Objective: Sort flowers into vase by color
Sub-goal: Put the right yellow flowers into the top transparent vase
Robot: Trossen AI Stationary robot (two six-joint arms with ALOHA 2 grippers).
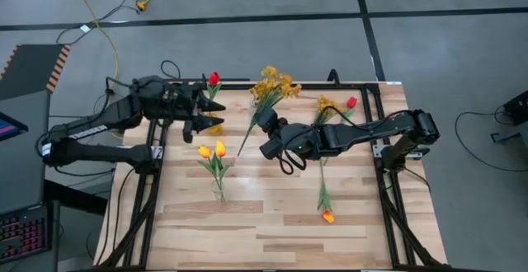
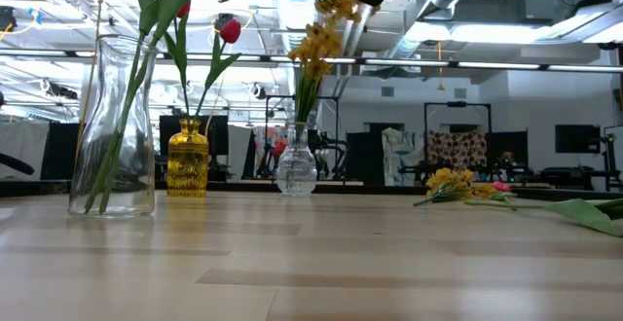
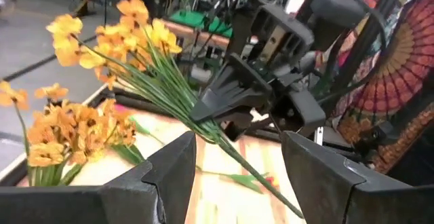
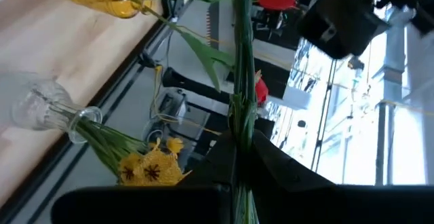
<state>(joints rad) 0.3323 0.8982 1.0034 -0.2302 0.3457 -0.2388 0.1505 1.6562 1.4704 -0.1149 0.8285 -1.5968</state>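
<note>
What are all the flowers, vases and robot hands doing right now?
Left gripper: open, empty.
Right gripper: shut on held spray.
Held spray: lifted off the table.
Small clear vase: upright, holding yellow blossoms.
Amber vase: upright, holding two red tulips.
Tall clear vase: upright, holding yellow tulips.
Orange tulip: lying on the table.
Loose red tulip: lying on the table.
Loose spray: lying on the table.

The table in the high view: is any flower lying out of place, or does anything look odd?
Yes. An orange tulip lies flat and alone on the right side of the table. A yellow spray and a red tulip also lie loose near the back right corner. Nothing looks spilled or broken.
</note>
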